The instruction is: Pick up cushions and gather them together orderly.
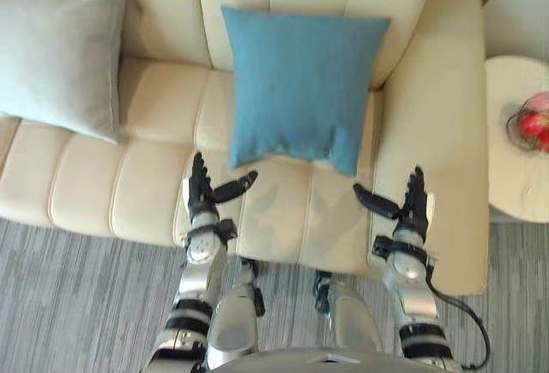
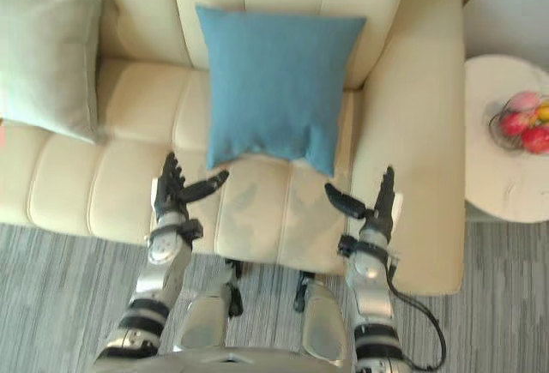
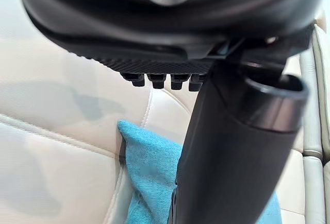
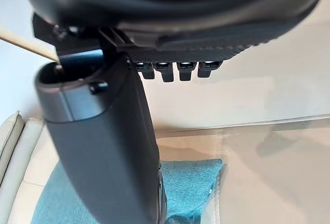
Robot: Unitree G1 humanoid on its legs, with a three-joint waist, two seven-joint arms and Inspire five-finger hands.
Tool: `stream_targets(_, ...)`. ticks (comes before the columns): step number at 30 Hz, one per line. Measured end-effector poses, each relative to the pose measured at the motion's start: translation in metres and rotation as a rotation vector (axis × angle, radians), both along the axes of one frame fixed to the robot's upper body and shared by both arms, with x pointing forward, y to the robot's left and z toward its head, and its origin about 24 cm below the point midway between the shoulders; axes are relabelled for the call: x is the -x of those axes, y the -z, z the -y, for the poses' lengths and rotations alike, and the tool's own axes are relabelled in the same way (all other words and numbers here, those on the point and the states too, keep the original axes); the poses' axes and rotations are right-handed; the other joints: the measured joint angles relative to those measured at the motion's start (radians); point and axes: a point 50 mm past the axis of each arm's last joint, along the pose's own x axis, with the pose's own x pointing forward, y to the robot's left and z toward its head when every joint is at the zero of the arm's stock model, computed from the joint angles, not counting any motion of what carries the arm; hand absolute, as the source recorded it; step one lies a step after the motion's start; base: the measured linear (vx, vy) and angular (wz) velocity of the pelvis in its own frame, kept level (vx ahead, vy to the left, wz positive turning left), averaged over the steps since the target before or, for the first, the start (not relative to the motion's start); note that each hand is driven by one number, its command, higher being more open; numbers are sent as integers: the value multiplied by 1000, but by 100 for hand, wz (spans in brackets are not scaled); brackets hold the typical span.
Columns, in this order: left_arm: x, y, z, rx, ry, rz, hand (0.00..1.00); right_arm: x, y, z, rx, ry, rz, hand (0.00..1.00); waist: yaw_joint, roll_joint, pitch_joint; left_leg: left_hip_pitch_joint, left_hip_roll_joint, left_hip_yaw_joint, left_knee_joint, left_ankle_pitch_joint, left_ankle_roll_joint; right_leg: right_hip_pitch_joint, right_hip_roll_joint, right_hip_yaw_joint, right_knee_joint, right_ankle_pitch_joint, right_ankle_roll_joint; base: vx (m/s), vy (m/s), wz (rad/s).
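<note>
A blue cushion (image 1: 300,86) leans upright against the backrest of the cream sofa (image 1: 94,197), near its right armrest. A pale grey cushion (image 1: 60,56) leans further left on the sofa. My left hand (image 1: 202,193) hovers open over the seat's front edge, below the blue cushion's left corner, thumb pointing inward. On the other side my right hand (image 1: 412,206) is open too, below the cushion's right corner. Neither touches the cushion. The blue cushion's lower corners show past the fingers (image 3: 160,80) in the left wrist view and the fingers (image 4: 170,69) in the right wrist view.
A round white side table (image 1: 515,176) stands right of the sofa's armrest, bearing a glass bowl of fruit (image 1: 532,123). Grey striped carpet (image 1: 77,304) lies in front of the sofa. Bare seat stretches between the two cushions.
</note>
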Motion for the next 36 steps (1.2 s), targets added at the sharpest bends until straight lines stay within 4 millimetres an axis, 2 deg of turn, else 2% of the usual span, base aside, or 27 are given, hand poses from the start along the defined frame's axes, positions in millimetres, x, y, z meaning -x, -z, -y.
stream_targets(1,4,5,-1,3,0,-24,100,3,6,0,-7,-6,-25,100,-1,0,-8,7,0,0,0,-1,-1,12,1,-4,-9,1,1,128,-11,14)
stream_targets(4,37,39,-9,36,-1,-188,100,25,40,-7,-69,-77,-190,100,-2,-4,-52,49,3,0,0,-8,-11,76,10,-11,-55,3,4,80,-20,5)
stream_targets(9,94,88,-9,74,39,-482,100,60,83,-18,-164,-144,-424,100,0,12,-100,114,8,-1,-1,-22,-26,159,27,-11,-97,7,8,8,-4,0)
stream_targets(14,126,106,-10,41,109,-642,100,87,103,-19,-198,-143,-562,100,-2,12,-128,147,17,-7,-7,-31,-25,200,41,-9,-135,24,8,-60,8,-2)
stream_targets(18,132,109,-15,29,93,-672,100,100,109,-16,-202,-129,-625,100,-4,12,-132,191,11,-4,-7,-41,-22,250,41,-5,-154,30,13,-44,27,-2)
stream_targets(20,136,110,-18,18,95,-696,100,106,112,-12,-212,-99,-646,100,-9,11,-154,201,5,3,-8,-49,-24,255,37,9,-154,32,17,-19,34,-8)
stream_targets(23,136,110,-19,0,106,-701,100,105,112,-8,-206,-98,-656,100,-11,11,-154,207,0,18,-7,-49,-18,252,33,25,-155,41,19,-14,38,-18)
stream_targets(26,129,110,-21,-5,103,-697,100,92,110,-8,-201,-105,-632,100,-9,6,-134,207,-1,63,-5,-50,-15,225,33,73,-155,62,21,-46,57,-49)
stream_targets(27,123,109,-22,-9,91,-694,100,75,105,-12,-196,-122,-592,100,-6,-1,-117,186,0,109,-1,-51,-7,176,34,111,-151,87,25,-116,84,-79)
stream_targets(29,118,108,-22,-18,97,-683,100,68,102,-13,-192,-128,-566,100,-6,-6,-112,151,1,121,18,-58,9,138,31,114,-136,114,34,-96,43,-46)
stream_targets(30,110,105,-20,-19,103,-665,100,62,99,-13,-185,-132,-546,100,-4,-5,-97,115,14,136,63,-77,25,96,31,101,-104,140,38,-116,24,-39)
stream_targets(31,104,103,-19,-25,103,-646,100,61,99,-14,-185,-130,-544,100,9,-4,-80,106,38,149,95,-97,42,99,35,91,-113,167,34,-146,16,-34)
stream_targets(32,100,101,-19,-31,102,-632,100,61,98,-16,-187,-129,-544,100,7,0,-71,98,46,156,117,-108,54,77,18,48,-4,110,3,-155,3,-11)
stream_targets(33,95,99,-16,-27,104,-610,100,68,101,-17,-193,-119,-562,100,7,2,-68,96,49,143,142,-121,57,36,-9,14,246,-5,-26,-109,-25,30)
stream_targets(34,93,97,-16,-29,103,-596,100,76,104,-19,-203,-112,-584,100,7,-2,-68,95,47,123,168,-131,60,36,-28,7,410,-52,0,-102,-113,49)
stream_targets(35,92,96,-17,-35,100,-583,100,81,106,-22,-212,-111,-599,100,8,-12,-76,86,43,108,193,-136,61,48,-37,12,513,-74,27,-32,-110,43)
stream_targets(36,91,95,-18,-38,98,-577,100,82,106,-23,-214,-113,-600,100,9,-16,-81,77,42,107,203,-136,62,56,-39,15,537,-80,37,-62,-217,32)
